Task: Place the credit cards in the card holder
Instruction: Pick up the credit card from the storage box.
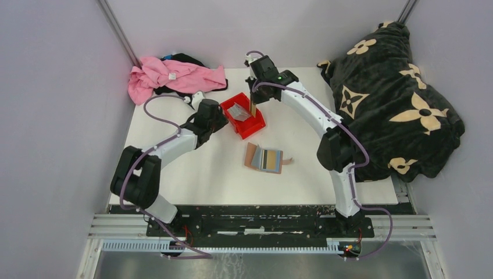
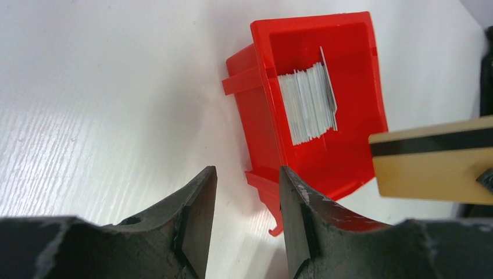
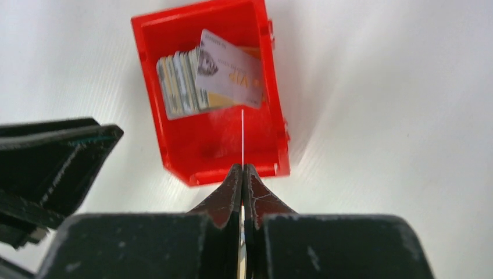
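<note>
– Fingers (image 3: 228, 195) on your right gripper (image 3: 242, 170) were pinched tight on a gold card (image 2: 433, 171), held edge-on just over the red bin (image 3: 203, 154).
– Yep, and your left gripper (image 2: 247, 174) sat open beside that bin, gripping nothing. Inside, the other cards (image 3: 180, 84) were stacked; the card holder (image 1: 251, 156) lay open on the table (image 1: 197, 174), nearer the bases.

White arms (image 1: 302, 102), black joints (image 1: 332, 150), looping purple cables (image 1: 145, 106)

Pale lilac walls (image 1: 52, 87) on three sides; white table (image 1: 192, 180); aluminium rails (image 1: 418, 224) along near edge; soft even light
</note>
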Action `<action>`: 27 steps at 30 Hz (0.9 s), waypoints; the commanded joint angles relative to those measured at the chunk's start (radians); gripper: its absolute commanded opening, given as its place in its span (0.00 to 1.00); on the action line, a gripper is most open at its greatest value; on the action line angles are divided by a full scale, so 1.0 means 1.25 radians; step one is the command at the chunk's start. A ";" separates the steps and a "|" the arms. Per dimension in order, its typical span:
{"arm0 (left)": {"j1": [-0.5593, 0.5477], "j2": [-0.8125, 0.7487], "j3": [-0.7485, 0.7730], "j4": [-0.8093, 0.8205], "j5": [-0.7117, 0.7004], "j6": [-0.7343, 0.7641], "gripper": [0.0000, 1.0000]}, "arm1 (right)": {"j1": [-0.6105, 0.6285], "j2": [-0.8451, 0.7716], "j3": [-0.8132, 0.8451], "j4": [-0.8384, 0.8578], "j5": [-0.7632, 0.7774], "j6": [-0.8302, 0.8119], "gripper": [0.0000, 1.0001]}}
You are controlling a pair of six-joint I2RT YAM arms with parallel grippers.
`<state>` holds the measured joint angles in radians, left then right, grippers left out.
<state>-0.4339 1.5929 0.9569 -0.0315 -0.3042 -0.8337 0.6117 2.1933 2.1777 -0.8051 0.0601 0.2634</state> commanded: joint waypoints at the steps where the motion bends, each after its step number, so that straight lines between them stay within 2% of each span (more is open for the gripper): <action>1: -0.002 -0.097 -0.046 0.060 0.040 0.038 0.52 | 0.002 -0.157 -0.103 0.000 -0.066 -0.005 0.01; 8: -0.002 -0.217 -0.169 0.229 0.286 0.060 0.52 | 0.002 -0.353 -0.364 0.059 -0.257 0.074 0.01; 15: -0.003 -0.266 -0.268 0.373 0.539 0.049 0.52 | 0.002 -0.511 -0.591 0.151 -0.393 0.163 0.01; 21: -0.004 -0.274 -0.306 0.422 0.683 0.047 0.53 | 0.000 -0.562 -0.710 0.229 -0.491 0.238 0.01; 27: -0.005 -0.271 -0.323 0.446 0.776 0.042 0.52 | -0.008 -0.557 -0.742 0.269 -0.538 0.274 0.01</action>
<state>-0.4351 1.2819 0.5632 0.4393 0.5282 -0.8143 0.6113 1.5307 1.2568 -0.5755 -0.5323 0.5514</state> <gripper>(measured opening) 0.524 0.017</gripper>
